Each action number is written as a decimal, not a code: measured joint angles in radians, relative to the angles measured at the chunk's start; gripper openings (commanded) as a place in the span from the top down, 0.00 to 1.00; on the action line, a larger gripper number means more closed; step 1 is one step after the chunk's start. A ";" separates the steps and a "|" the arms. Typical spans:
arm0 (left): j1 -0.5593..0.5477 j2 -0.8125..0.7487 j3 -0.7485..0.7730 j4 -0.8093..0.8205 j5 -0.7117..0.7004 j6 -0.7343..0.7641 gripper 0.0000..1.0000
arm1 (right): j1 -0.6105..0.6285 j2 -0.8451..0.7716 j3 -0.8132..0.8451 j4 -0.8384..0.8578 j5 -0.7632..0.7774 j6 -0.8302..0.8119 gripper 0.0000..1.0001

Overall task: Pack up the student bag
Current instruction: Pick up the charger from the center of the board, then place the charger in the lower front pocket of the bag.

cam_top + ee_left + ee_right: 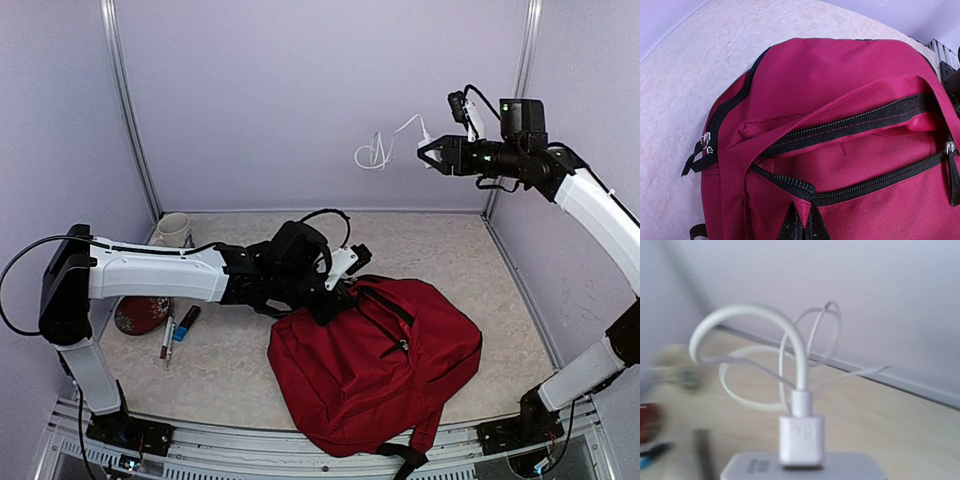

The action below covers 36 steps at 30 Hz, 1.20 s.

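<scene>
The student bag point(375, 365), dark red with black zippers, lies flat on the table right of centre. Its front pocket point(855, 150) gapes open between two zipper lines. My left gripper point(335, 297) is shut, pinching a fold of the bag's fabric point(804, 210) just below the lower zipper; its dark fingertips point(790, 227) show at the bottom edge of the left wrist view. My right gripper point(428, 152) hangs high above the table's far right and is shut on a white charger point(801, 467), whose coiled white cable point(378, 152) dangles in the air to its left.
A pale mug point(172, 230) stands at the back left. A red patterned round object point(143, 313), a pen point(167, 338) and a small blue-tipped item point(186, 322) lie at the left, under my left arm. Lilac walls close in the table on three sides.
</scene>
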 measured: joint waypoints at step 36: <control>-0.002 -0.014 -0.017 0.034 0.000 -0.021 1.00 | 0.294 -0.362 -0.513 0.284 -0.259 0.440 1.00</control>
